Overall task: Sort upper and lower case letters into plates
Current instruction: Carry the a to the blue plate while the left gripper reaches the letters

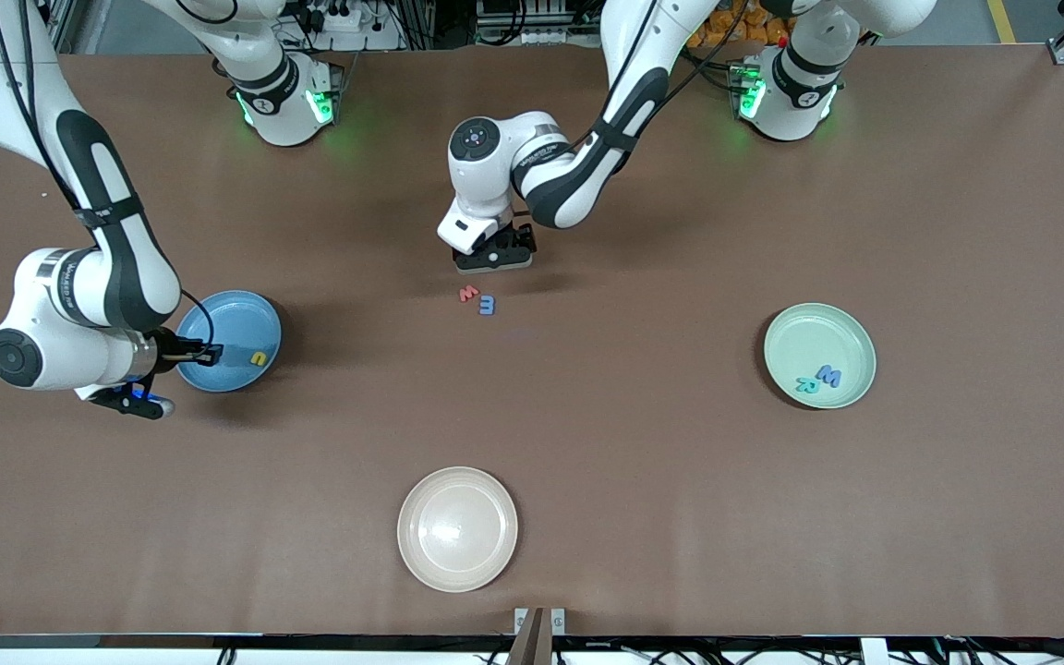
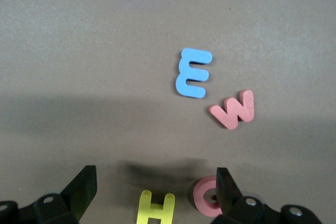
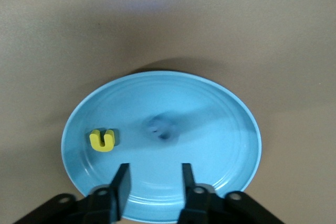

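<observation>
The light blue plate (image 1: 227, 319) sits toward the right arm's end and holds a yellow u (image 1: 259, 358). My right gripper (image 1: 199, 352) is open and empty over that plate's rim. In the right wrist view my right gripper (image 3: 154, 174) is over the plate (image 3: 220, 124), with the u (image 3: 102, 139) in it. The mint plate (image 1: 800, 332) holds a blue W (image 1: 829, 374) and a teal R (image 1: 807, 385). My left gripper (image 1: 495, 260) (image 2: 155, 179) is open low over a yellow H (image 2: 155, 208) and a red round letter (image 2: 203, 196). A blue E (image 2: 192, 73) and a red w (image 2: 235, 109) lie close by.
A beige plate (image 1: 457, 528) stands empty near the front camera's edge of the table. The red w (image 1: 468, 294) and blue E (image 1: 487, 305) lie on the brown table (image 1: 643, 480) just nearer to the front camera than my left gripper.
</observation>
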`<action>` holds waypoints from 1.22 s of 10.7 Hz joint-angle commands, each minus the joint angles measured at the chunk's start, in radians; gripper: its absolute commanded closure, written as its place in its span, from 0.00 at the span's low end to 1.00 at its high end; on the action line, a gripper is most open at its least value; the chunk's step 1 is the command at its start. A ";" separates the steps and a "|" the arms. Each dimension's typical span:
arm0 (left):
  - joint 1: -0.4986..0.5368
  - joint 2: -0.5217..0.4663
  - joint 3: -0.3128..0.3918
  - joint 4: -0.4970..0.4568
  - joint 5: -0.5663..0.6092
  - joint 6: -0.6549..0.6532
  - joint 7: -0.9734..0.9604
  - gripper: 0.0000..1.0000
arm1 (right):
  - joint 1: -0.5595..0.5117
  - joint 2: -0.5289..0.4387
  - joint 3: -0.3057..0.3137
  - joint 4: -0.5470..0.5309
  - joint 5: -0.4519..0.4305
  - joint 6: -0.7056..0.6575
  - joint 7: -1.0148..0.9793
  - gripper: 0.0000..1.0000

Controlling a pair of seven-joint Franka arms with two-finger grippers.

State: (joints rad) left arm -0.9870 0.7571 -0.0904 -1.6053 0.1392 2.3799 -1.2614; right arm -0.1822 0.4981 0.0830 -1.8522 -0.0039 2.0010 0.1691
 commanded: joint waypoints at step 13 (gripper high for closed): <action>0.024 -0.121 -0.071 -0.159 0.076 -0.002 -0.019 0.06 | 0.194 -0.155 0.093 0.185 0.019 -0.163 0.233 0.00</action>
State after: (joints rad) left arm -0.9818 0.6660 -0.1418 -1.7278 0.1796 2.3774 -1.2614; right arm 0.0098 0.3493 0.1589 -1.6592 0.0052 1.8264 0.3595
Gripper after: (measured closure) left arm 0.031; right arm 0.000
